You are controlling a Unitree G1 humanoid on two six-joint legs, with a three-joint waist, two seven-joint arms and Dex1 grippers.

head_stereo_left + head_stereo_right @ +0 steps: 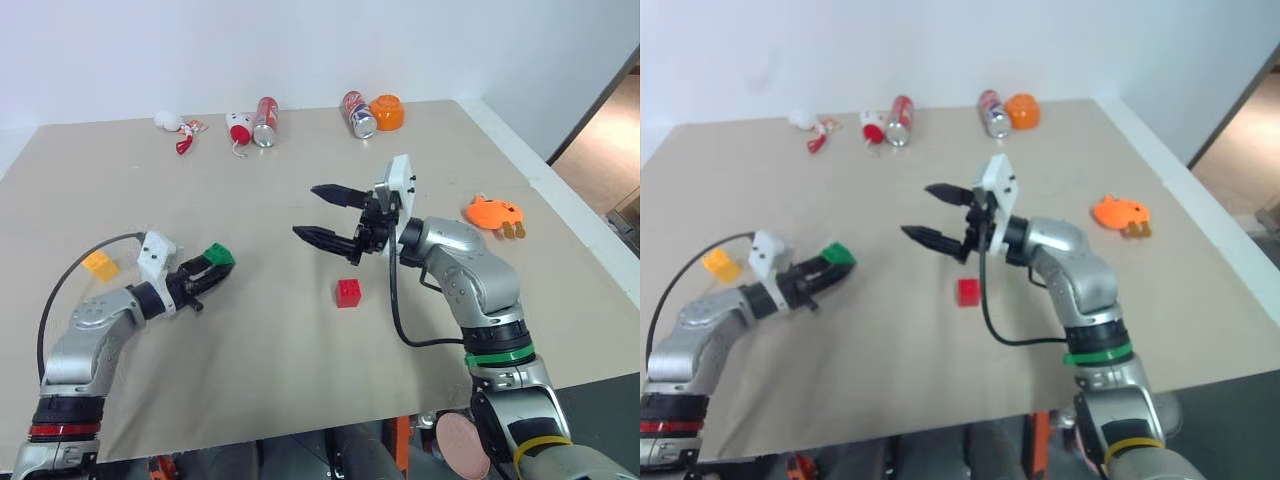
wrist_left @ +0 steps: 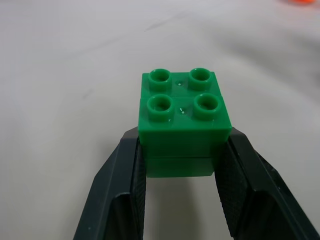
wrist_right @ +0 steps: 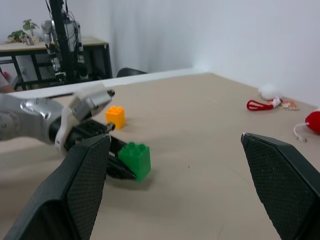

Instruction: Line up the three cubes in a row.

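Green plastic sits clamped between the black fingers of the left gripper [image 1: 214, 266], the studded green cube [image 2: 182, 122] pinched on two opposite sides and lifted clear of the beige table [image 1: 250, 350]. That is one of three bricks in hand; no row exists yet. The red cube [image 1: 348, 292] rests alone near the middle of the table, and the yellow-orange cube [image 1: 100, 265] lies well apart from it toward the robot's left edge, just behind the left arm. Judging by that spread, the lining-up is at an early stage: the green cube has to be set down beside another, and at least one more brick must be brought over.

Left arm reaches forward low over the table, its gripper roughly level and angled toward the centre, in the direction of the red cube. Right arm bends in from the other side, its gripper [image 1: 330, 215] hanging above the table just beyond the red cube, pointing across toward the left arm with its fingers spread wide and nothing between them.

Along the far edge lie two cans [image 1: 265, 122], an orange bowl [image 1: 387, 112] and small red-and-white toys, none touched; a flat orange toy [image 1: 492, 213] sits off to the right.
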